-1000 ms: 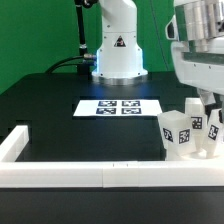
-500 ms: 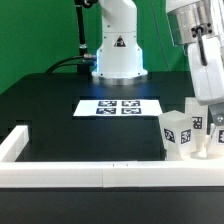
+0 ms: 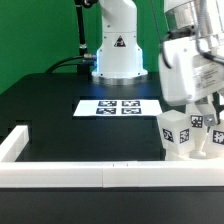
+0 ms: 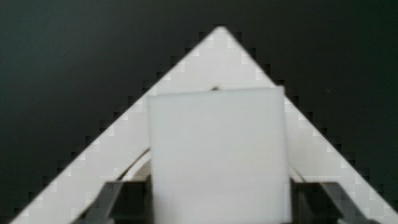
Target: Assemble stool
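Observation:
At the exterior view's right, white stool legs with black-and-white tags stand close together, the nearest leg (image 3: 176,131) in front. The round seat is not clearly visible beneath them. My gripper (image 3: 204,106) comes down onto this cluster from above, and the hand hides which leg it meets. The wrist view shows the gripper (image 4: 217,205) shut on a white blocky leg (image 4: 214,140), with a dark finger (image 4: 121,200) pressed to each flat side. Behind the leg a white pointed shape spreads against the black table.
The long white border rail (image 3: 70,176) runs along the table's front and turns back at the exterior view's left. The marker board (image 3: 120,107) lies mid-table. The robot's base (image 3: 118,55) stands at the back on the black table (image 3: 50,110).
The hand has turned about its wrist and now shows a broader face, staying in place. The gripped leg has turned with the hand and the grip is unchanged.

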Robot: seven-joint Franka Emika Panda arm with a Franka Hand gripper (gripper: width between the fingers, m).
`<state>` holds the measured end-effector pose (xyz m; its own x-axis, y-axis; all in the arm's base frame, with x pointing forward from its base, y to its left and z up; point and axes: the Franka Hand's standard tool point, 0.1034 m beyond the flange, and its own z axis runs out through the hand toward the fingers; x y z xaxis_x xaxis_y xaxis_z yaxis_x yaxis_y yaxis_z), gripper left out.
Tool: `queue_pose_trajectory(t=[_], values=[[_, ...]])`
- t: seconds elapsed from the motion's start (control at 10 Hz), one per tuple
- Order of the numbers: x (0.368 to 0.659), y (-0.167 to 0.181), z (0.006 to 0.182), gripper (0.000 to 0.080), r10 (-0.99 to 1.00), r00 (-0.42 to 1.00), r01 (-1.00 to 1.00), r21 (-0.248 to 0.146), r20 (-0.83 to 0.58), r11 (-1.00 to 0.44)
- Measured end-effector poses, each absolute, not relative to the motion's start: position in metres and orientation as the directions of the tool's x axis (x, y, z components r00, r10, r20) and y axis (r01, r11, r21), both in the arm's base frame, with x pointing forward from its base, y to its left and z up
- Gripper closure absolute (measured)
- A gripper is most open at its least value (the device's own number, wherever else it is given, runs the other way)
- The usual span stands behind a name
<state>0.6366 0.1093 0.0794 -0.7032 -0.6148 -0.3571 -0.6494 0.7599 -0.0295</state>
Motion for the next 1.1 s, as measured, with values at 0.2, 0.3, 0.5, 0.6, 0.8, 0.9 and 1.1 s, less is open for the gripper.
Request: queue_pose_trajectory(t=[0.2, 0.3, 0.5, 0.6, 0.8, 0.9, 1.1], values=[[0.636, 0.11, 0.079, 0.0463, -0.556, -0.735, -0.587, -0.046, -0.389, 0.808], [0.636, 0.11, 0.078, 0.0463, -0.547, -0.738, -0.575, -0.057, -0.395, 0.816], [0.636, 0.109, 0.078, 0.0463, -0.526, -0.75, -0.554, -0.054, -0.401, 0.831], [0.635, 0.108, 0.078, 0.0352, -0.531, -0.746, -0.559, -0.056, -0.403, 0.827], [0.635, 0.109, 0.078, 0.0224, -0.553, -0.73, -0.579, -0.066, -0.401, 0.813], [0.635, 0.109, 0.078, 0.0173, -0.555, -0.729, -0.581, -0.067, -0.401, 0.811], [0.638, 0.114, 0.095, 0.0154, -0.562, -0.711, -0.587, -0.083, -0.423, 0.805]])
